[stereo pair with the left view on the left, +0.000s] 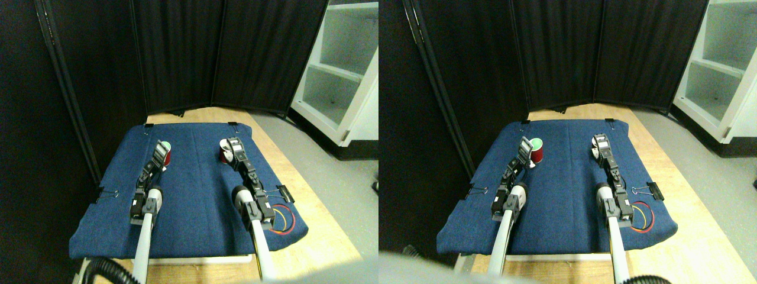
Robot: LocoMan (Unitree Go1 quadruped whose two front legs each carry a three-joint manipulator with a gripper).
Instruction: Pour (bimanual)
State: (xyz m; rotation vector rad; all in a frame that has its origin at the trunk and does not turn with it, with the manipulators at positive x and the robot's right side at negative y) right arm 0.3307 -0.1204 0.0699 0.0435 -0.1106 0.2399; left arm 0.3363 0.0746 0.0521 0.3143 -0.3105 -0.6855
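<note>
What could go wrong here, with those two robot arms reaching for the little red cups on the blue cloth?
1. The left pincer sits right against the red cup with green inside; a small misjudgment might tip it.
2. The right pincer hides most of the other red cup, so its grip is hard to check.
3. The blue cloth is soft and only clipped at its edges; it might bunch and unsettle a cup.

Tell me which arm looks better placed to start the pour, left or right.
Hard to separate: each arm is already at its own red cup. The left gripper is at the cup with the green inside; the right gripper is at the other cup. Left, tentatively, if the green is the contents.
</note>
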